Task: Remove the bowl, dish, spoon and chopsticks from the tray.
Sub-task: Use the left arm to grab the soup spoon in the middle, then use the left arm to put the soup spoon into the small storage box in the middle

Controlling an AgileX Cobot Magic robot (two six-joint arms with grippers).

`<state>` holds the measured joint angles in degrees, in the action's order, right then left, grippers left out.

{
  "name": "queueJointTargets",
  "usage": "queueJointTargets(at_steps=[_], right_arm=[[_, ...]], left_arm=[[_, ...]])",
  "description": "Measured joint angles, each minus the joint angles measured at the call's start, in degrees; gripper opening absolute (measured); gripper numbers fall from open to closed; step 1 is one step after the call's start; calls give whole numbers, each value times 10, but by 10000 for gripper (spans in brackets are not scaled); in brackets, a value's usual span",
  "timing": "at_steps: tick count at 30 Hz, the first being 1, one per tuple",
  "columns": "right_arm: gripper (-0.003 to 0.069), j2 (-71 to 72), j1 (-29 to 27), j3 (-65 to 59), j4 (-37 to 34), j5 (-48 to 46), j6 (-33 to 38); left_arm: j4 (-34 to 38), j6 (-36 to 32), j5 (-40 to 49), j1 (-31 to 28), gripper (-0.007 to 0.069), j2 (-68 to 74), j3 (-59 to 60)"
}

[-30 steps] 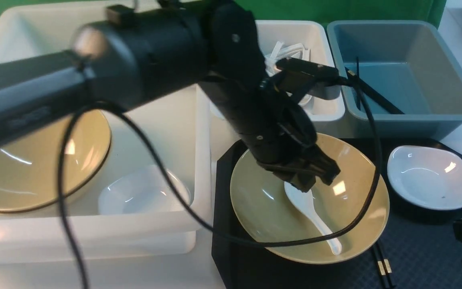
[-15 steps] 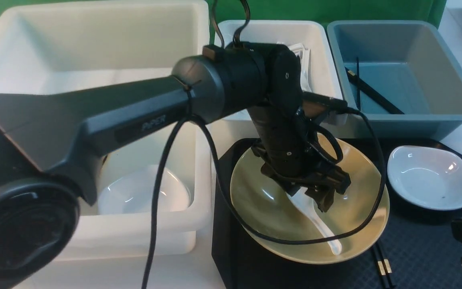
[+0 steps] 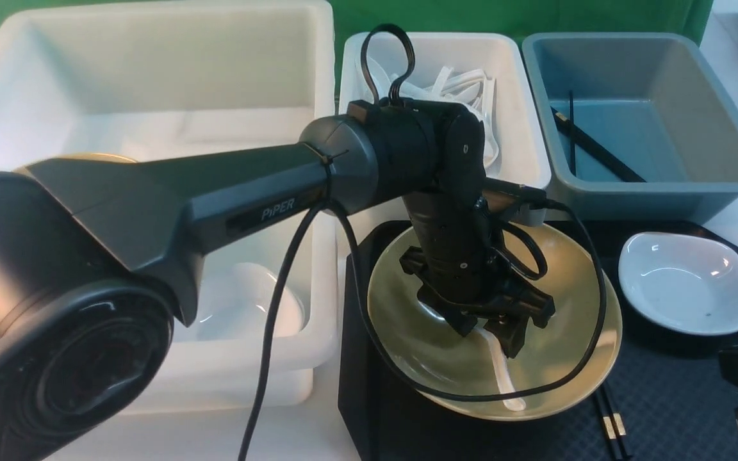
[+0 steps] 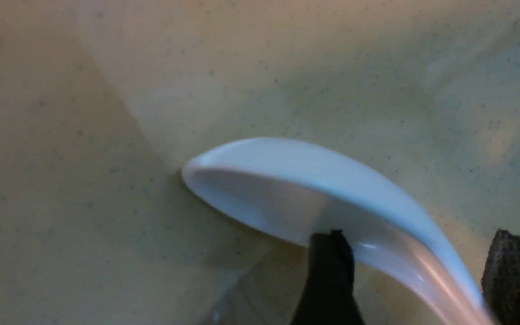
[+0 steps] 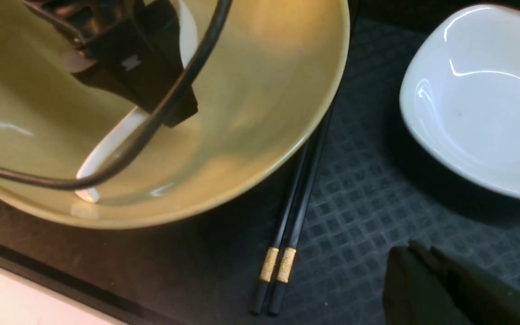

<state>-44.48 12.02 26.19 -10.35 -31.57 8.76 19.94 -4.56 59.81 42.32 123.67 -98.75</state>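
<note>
Leftmost, a big white tub (image 3: 151, 83) stands on the desk, and the left arm (image 3: 228, 192) reaches across it to the black tray (image 3: 664, 410) alongside. On the tray's left part sits the tan bowl (image 3: 555, 288). The left gripper (image 3: 489, 333) is down inside it, jaws apart on either side of the white spoon (image 3: 503, 378), which lies in the bowl with its handle toward the near rim. Behind the tray stand a smaller white tub (image 3: 516, 77) and a grey-blue tub (image 3: 715, 134). Right of the bowl the chopsticks (image 3: 609, 419) lie on the tray, partly under the bowl's rim, and further right is the white dish (image 3: 683, 282). Far right, the right gripper (image 5: 411, 255) hovers over the tray; whether its jaws are together I cannot tell.
</note>
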Motion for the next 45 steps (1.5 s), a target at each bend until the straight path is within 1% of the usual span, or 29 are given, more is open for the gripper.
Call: queueJointTargets(at_steps=[2, 5, 6, 7, 8, 9, 10, 11, 13, 21, 24, 27, 30, 31, 32, 34, 35, 37, 38, 39, 40, 42, 44, 45], right_arm=[[72, 0, 0, 0, 0, 0, 0], [76, 0, 0, 0, 0, 0, -1], [77, 0, 0, 0, 0, 0, -1], [77, 0, 0, 0, 0, 1, -1], [78, 0, 0, 0, 0, 5, -1], [78, 0, 0, 0, 0, 4, -1], [78, 0, 0, 0, 0, 5, -1], [78, 0, 0, 0, 0, 5, -1], [78, 0, 0, 0, 0, 5, -1], [78, 0, 0, 0, 0, 5, -1], [78, 0, 0, 0, 0, 5, -1], [78, 0, 0, 0, 0, 5, -1], [78, 0, 0, 0, 0, 6, -1], [78, 0, 0, 0, -1, 6, -1], [78, 0, 0, 0, -1, 6, -1], [78, 0, 0, 0, -2, 6, -1], [78, 0, 0, 0, -3, 6, -1], [78, 0, 0, 0, -10, 8, -1], [78, 0, 0, 0, -12, 8, -1], [78, 0, 0, 0, -16, 8, -1], [78, 0, 0, 0, -19, 8, -1], [78, 0, 0, 0, -23, 8, -1], [78, 0, 0, 0, -23, 9, -1], [78, 0, 0, 0, -25, 9, -1]], left_arm=[[1, 2, 0, 0, 340, 0, -2], [1, 3, 1, 0, 257, 1, -4], [1, 3, 1, 0, 251, 1, -4], [1, 3, 1, 0, 221, 1, -4], [-1, 3, 1, 0, 169, 0, -5], [-2, 3, 1, 0, 162, 0, -5], [-11, 3, -2, 0, 111, -1, -5], [-16, 3, -5, 0, 83, -3, -6], [-24, 1, -9, 0, 52, -3, -7], [-35, -6, -5, 0, 38, -17, -8], [-46, -8, 14, 0, 32, -34, -13], [-48, -12, 31, 0, 32, -53, -36], [-48, -24, 40, -2, 32, -75, -82], [-48, -29, 39, -7, 32, -81, -114], [-49, -29, 36, -8, 32, -82, -118], [-60, -40, 2, -17, 32, -84, -147], [-68, -43, -32, -22, 32, -84, -155], [-95, -50, -127, -38, 32, -83, -159], [-98, -50, -136, -38, 32, -83, -159], [-109, -52, -184, -46, 32, -80, -159], [-117, -52, -211, -53, 32, -74, -159], [-126, -50, -309, -68, 32, -56, -159], [-130, -50, -376, -79, 32, -30, -159], [-131, -50, -426, -85, 32, -8, -159]])
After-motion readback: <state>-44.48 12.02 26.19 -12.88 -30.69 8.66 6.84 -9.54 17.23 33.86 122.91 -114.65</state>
